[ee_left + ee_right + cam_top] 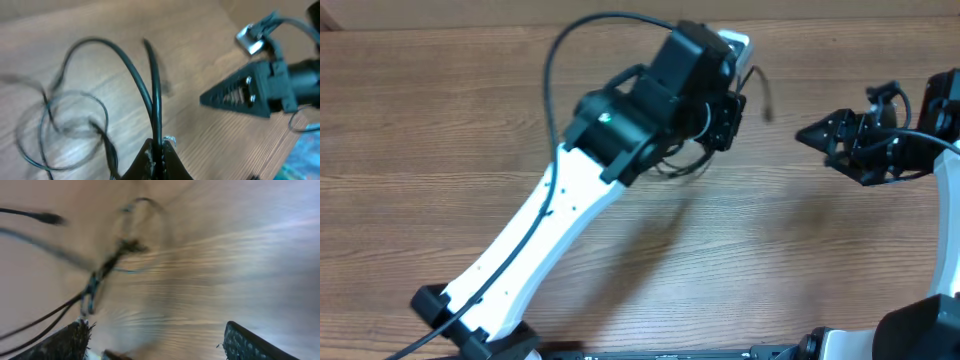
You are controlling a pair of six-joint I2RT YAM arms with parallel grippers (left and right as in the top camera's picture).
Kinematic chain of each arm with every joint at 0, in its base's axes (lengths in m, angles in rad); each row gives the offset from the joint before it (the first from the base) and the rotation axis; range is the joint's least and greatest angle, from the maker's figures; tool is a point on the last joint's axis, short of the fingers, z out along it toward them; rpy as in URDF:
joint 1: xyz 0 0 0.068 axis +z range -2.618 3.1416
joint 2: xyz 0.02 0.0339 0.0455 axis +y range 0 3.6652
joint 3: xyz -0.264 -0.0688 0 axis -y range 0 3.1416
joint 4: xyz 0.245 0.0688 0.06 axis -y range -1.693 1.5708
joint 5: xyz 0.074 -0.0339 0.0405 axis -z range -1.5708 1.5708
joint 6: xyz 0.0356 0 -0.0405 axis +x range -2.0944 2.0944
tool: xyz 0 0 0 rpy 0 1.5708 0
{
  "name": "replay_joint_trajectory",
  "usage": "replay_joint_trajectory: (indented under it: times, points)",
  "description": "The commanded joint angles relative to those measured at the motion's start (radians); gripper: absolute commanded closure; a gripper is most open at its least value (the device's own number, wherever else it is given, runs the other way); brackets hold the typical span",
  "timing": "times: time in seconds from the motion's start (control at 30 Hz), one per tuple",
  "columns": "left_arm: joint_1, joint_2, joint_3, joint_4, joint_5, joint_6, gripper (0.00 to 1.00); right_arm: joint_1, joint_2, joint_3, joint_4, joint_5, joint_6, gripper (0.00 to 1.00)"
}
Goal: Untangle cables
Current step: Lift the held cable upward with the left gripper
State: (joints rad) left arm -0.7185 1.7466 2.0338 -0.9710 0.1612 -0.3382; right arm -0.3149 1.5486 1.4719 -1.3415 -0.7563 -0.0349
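Cables (682, 166), thin black flexible cords, hang in a small loose tangle above the brown wood-grain table (440, 120) in the overhead view, held by the black two-finger left hand (730, 118) at the end of its white arm. One strand (761, 95) sticks out to the right of that hand, blurred. The black right hand (820, 138) hangs well to the right, its tip pointing toward the tangle and apart from it.

In the left wrist view, the left hand (159, 159) is clenched on the cables (154, 95): two strands rise out from between the closed fingers (142, 165), one nearly straight, the other arching away to the left. Thinner loops (65, 125) hang in the air to the left, smeared by motion. The right hand (235, 96) shows as a dark wedge at the right, clear of the strands.

The right wrist view is heavily blurred. The right hand (155, 347) is spread wide with nothing between its fingers (62, 342). The cables (100, 275) run from the lower left up to a knot-like bunch and a faint loop above it, and a plug end (47, 217) points in from the upper left.
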Motion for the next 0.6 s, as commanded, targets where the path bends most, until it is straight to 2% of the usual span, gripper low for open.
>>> replay_joint_trajectory:
  times: [0.0, 0.27, 0.57]
  points:
    - [0.044, -0.035, 0.012, 0.038, 0.043, -0.023, 0.96, 0.053, -0.057, 0.015, 0.015, -0.148, -0.048, 0.15]
    - [0.177, -0.055, 0.108, 0.080, 0.217, -0.052, 0.96, 0.171, -0.060, 0.015, 0.091, -0.090, 0.093, 0.20]
    - [0.296, -0.055, 0.318, 0.085, 0.329, -0.104, 0.96, 0.264, -0.060, 0.015, 0.121, -0.109, 0.095, 0.16]
